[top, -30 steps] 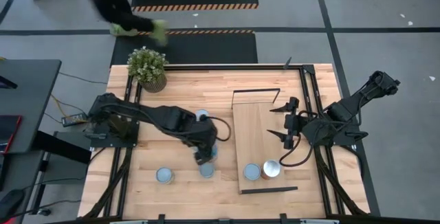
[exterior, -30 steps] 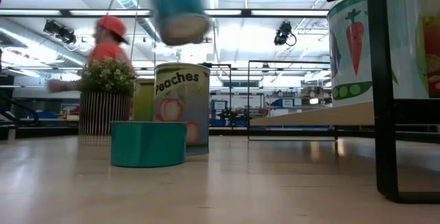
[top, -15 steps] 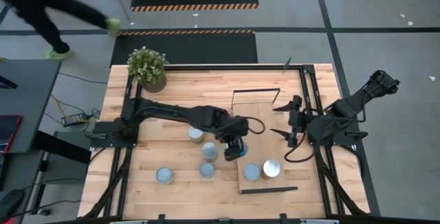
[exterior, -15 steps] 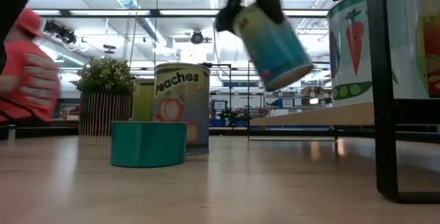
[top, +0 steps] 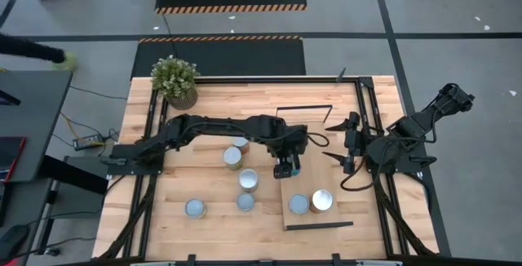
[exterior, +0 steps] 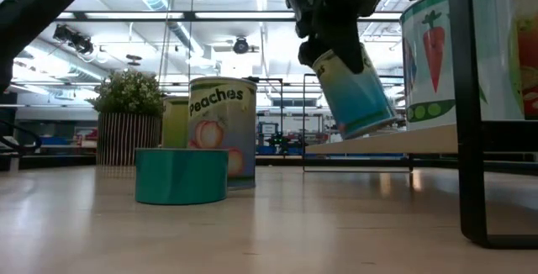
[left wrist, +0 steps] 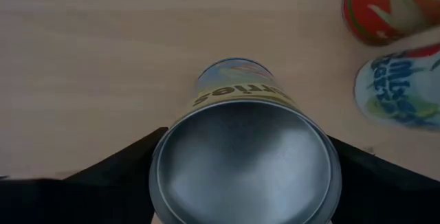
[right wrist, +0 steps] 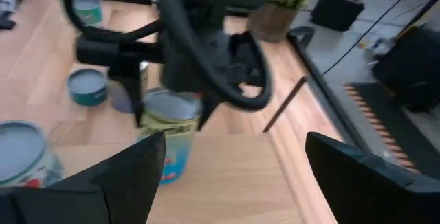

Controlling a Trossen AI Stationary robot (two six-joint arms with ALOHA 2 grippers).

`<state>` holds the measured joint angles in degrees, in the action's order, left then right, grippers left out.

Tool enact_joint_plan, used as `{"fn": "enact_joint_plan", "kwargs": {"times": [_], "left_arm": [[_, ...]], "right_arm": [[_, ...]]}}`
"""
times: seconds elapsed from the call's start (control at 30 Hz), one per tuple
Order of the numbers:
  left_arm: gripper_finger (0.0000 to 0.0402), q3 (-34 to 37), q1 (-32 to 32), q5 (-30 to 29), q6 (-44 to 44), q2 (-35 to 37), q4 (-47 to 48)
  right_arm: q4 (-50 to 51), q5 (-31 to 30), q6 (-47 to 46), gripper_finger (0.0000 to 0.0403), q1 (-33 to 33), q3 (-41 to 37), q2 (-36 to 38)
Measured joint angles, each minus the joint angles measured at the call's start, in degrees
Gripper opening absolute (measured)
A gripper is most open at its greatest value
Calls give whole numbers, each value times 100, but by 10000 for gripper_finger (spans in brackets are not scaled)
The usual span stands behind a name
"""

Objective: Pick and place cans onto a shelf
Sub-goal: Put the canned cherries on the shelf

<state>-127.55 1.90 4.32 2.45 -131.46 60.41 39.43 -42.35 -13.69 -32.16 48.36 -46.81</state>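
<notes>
My left gripper (top: 285,166) grips a can (exterior: 349,89) with a yellow and blue label and a silver top (left wrist: 244,162). It holds the can over the left part of the light-wood shelf (top: 314,148). Two cans (top: 298,204) (top: 322,200) stand on the shelf's near end. Several cans stand on the table to the left of the shelf, among them a tall one (top: 233,157) and a low teal one (top: 195,208). My right gripper (top: 347,144) is open and empty at the shelf's right side. My left gripper pinches the can's side wall just below its top rim, one finger (left wrist: 141,157) on each side. The fingers come from above, slanting toward the table's right. The can hangs tilted, its base (exterior: 370,127) toward the right and close above the shelf board; whether it touches, I cannot tell.
A potted plant (top: 175,81) stands at the table's far left corner. Black frame bars (top: 306,108) (top: 318,227) stand at the shelf's far and near ends. The board's far half (top: 310,131) is bare. In the low view a "Peaches" can (exterior: 222,131) stands behind the teal one (exterior: 181,176).
My left gripper has carried the can from the middle of the table toward the right edge and down, until it hangs over the shelf. The can has tipped, its base now toward the right. A person beyond the far edge has walked off to the left.
</notes>
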Motion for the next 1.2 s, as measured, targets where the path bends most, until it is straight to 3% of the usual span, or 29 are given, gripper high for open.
{"fn": "enact_joint_plan", "kwargs": {"times": [0.13, 0.37, 0.67, 1.2], "left_arm": [[324, -4, -1, -34, -446, 9, -74], [332, -4, 167, -352, -920, -67, -217], [395, 5, 283, -721, -1180, -150, -402], [392, 4, 429, -1361, -1419, 244, -69]], "right_arm": [[-62, 409, -169, 357, 39, -32, -75], [-21, 467, -219, 357, 206, -428, -319], [-84, 472, -236, 357, 229, -476, -291], [-99, 460, -161, 357, 232, -476, -260]]}}
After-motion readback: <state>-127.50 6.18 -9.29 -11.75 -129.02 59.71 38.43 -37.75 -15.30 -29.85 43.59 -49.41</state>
